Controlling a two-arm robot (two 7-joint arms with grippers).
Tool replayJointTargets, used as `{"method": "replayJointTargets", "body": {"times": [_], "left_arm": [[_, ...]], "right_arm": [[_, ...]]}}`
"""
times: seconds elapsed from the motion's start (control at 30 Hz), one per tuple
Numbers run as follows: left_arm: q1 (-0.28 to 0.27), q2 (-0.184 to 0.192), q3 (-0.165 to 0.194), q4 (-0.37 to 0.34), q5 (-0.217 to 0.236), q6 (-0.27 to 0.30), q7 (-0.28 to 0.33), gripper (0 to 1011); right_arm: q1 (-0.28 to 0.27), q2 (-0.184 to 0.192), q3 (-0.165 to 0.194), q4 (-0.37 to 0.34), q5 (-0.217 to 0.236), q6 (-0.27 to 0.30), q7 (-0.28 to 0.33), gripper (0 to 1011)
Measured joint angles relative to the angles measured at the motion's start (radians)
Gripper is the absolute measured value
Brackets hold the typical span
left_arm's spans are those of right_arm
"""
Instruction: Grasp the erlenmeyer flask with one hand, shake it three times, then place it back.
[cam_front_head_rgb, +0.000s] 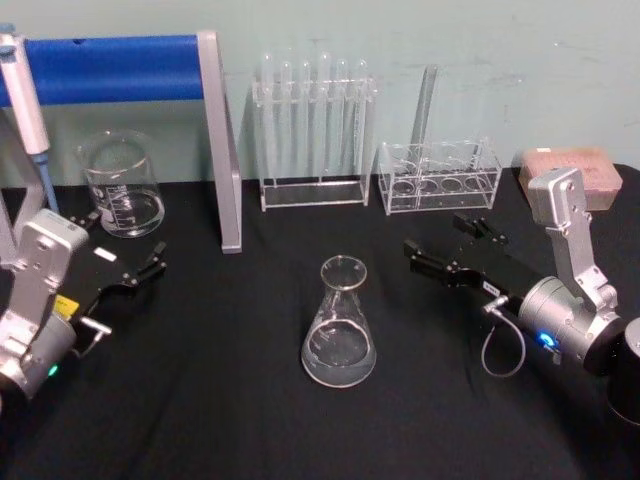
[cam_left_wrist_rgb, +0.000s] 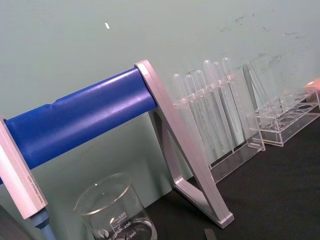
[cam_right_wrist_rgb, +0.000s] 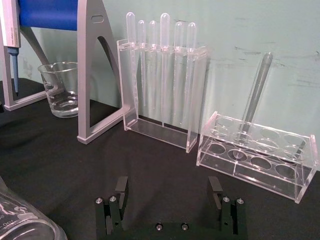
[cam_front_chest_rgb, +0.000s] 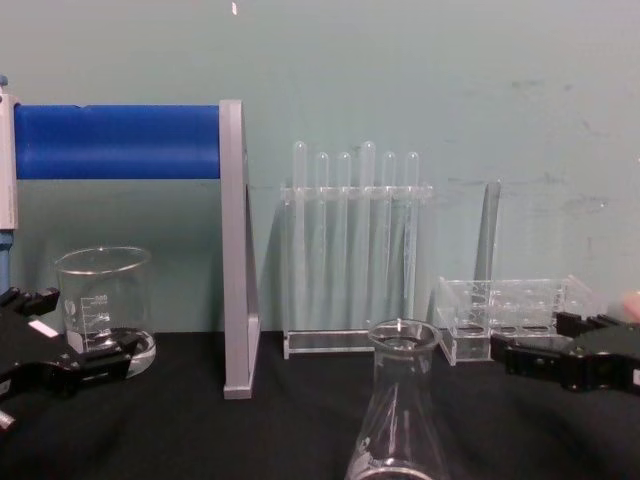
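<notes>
Flask standing free between two waiting grippers.
The erlenmeyer flask (cam_front_head_rgb: 339, 325) stands upright mid-worktop (cam_front_head_rgb: 220, 400), neck straight up, untouched. The right gripper (cam_front_head_rgb: 452, 250) hovers just to its right, spread wide; the left gripper (cam_front_head_rgb: 130, 272), well apart near the beaker (cam_front_head_rgb: 122, 185), is also parted. The chest and head views show the flask's side profile.

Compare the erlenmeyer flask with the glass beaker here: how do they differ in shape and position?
The erlenmeyer flask is conical with a narrow neck; the beaker is straight-sided and wide-mouthed. The flask stands at the centre of the black table, between the two grippers; the beaker stands at the back left, near the blue-barred stand. Both are clear glass, upright and ungripped.
</notes>
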Motion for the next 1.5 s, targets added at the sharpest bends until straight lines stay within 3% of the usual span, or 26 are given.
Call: {"method": "replayJointTargets", "body": {"times": [1.5], "left_arm": [[0.0,0.0,0.0,0.0,0.0,0.0,0.0,1001]], "right_arm": [[0.0,0.0,0.0,0.0,0.0,0.0,0.0,1003]]}}
